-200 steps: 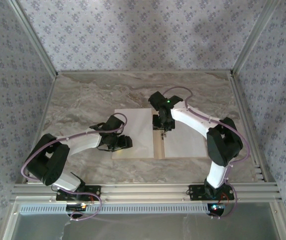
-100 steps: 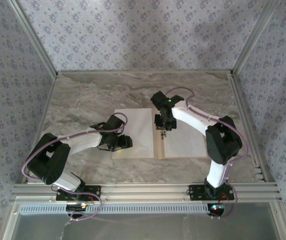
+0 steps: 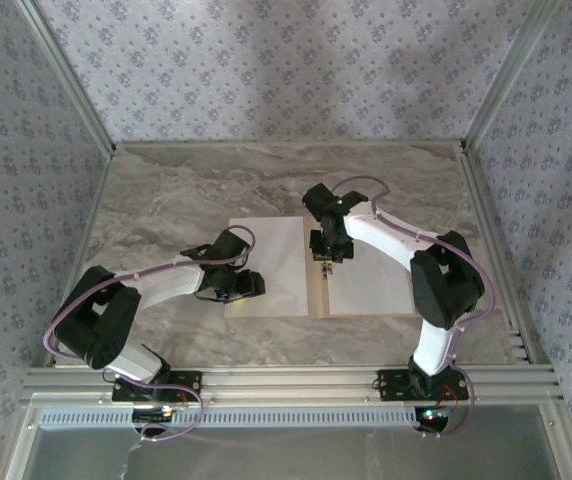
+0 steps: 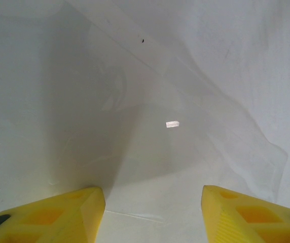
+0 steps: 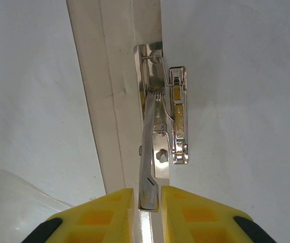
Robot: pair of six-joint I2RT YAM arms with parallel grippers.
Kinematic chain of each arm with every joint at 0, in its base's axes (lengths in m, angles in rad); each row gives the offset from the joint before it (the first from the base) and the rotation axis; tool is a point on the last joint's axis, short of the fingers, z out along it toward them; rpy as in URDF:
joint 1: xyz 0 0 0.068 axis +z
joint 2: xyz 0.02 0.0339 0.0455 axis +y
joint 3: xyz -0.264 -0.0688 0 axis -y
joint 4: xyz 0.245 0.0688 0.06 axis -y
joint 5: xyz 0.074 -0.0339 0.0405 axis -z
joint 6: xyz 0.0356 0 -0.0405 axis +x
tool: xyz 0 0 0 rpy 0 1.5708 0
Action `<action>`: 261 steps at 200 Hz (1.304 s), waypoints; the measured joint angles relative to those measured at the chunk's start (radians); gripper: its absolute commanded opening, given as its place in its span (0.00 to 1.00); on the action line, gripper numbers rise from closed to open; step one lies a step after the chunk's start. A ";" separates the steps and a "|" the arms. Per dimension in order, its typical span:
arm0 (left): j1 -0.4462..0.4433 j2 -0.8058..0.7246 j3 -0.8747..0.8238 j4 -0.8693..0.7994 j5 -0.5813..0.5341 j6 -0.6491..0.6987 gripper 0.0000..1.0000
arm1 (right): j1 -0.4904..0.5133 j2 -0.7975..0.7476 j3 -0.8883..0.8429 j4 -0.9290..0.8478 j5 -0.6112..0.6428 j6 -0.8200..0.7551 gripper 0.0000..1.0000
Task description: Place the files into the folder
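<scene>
On the marble table (image 3: 166,200) the folder (image 3: 318,300) lies open and flat, near the front edge and a little right of centre. The files cover its two leaves, so that only the tan strip along the crease shows.

At the left, the left gripper (image 3: 251,285) sits low over the near left corner of the left sheet (image 3: 271,250). In the left wrist view its yellow fingers (image 4: 59,217) stand wide apart over the white sheet (image 4: 185,76), with nothing between them; the left gripper (image 4: 152,217) is released. Whether the fingertips touch the paper I cannot tell.

At the middle, the right gripper (image 3: 328,258) points down at the crease, toward its far end. The right wrist view shows the grey metal clip (image 5: 178,116) lying along the tan crease (image 5: 99,76), and a thin metal lever (image 5: 147,142) running from the clip down between the yellow fingers (image 5: 99,212). The right gripper (image 5: 148,202) is closing on that lever, with a finger on each side.

At the right, the right sheet (image 3: 376,285) lies flat on its leaf, just beside the clip.
</scene>
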 measured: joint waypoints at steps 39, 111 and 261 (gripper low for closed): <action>-0.001 0.013 0.013 -0.013 -0.004 0.000 0.55 | -0.001 0.000 0.000 0.004 -0.009 0.000 0.22; -0.001 0.020 0.023 -0.027 -0.007 0.000 0.56 | -0.001 0.010 0.000 0.004 -0.023 -0.011 0.17; -0.001 0.020 0.024 -0.031 -0.007 0.000 0.56 | -0.001 0.031 0.000 -0.030 -0.013 -0.053 0.16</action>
